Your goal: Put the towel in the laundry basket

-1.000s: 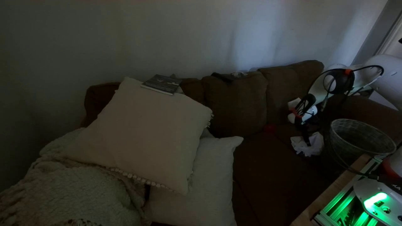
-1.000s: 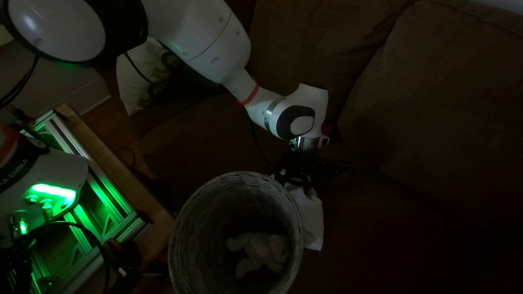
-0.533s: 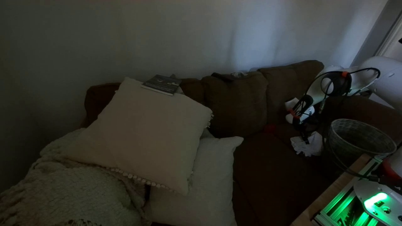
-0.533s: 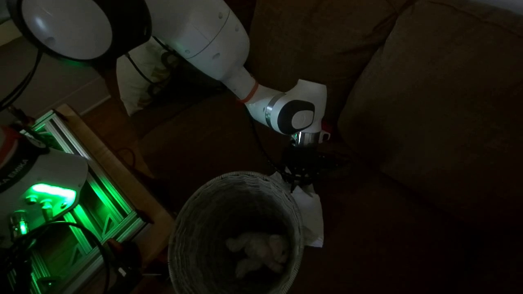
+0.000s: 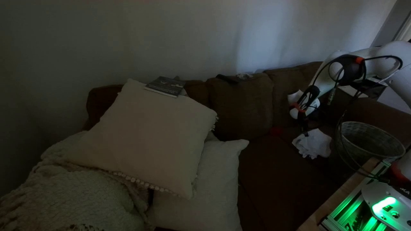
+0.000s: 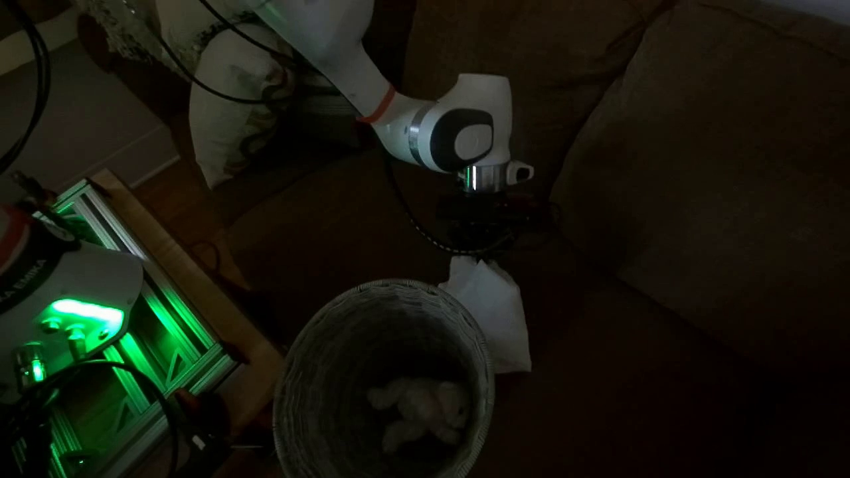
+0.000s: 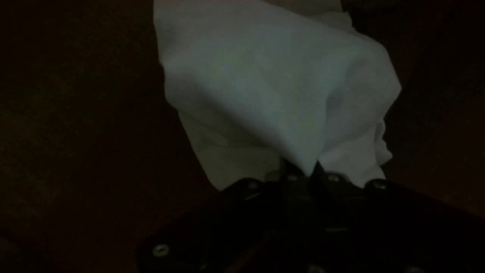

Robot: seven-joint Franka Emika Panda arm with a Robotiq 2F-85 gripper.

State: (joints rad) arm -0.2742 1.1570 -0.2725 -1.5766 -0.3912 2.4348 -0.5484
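A white towel (image 5: 313, 144) lies crumpled on the brown sofa, close beside the laundry basket, in both exterior views. Its upper part is drawn up to a peak at my gripper (image 7: 310, 175). The fingers are shut on that pinched fold, as the wrist view shows, while the rest of the towel (image 7: 265, 83) spreads out below. The wicker laundry basket (image 6: 325, 358) stands between the robot base and the towel, its mouth facing up. From an exterior view the basket's rim hides part of the towel (image 6: 501, 325). My gripper (image 6: 479, 255) is dark and hard to make out there.
Inside the basket is a pale stuffed animal (image 6: 425, 411). Large cream pillows (image 5: 151, 134) and a fleecy blanket (image 5: 80, 192) cover one end of the sofa, with a book (image 5: 165, 86) on top. A cable (image 5: 343, 141) hangs from the arm near the basket.
My gripper has shut on the towel and risen, with the arm lifting away from the sofa. The towel's top has been pulled up into a peak. The basket has stayed put.
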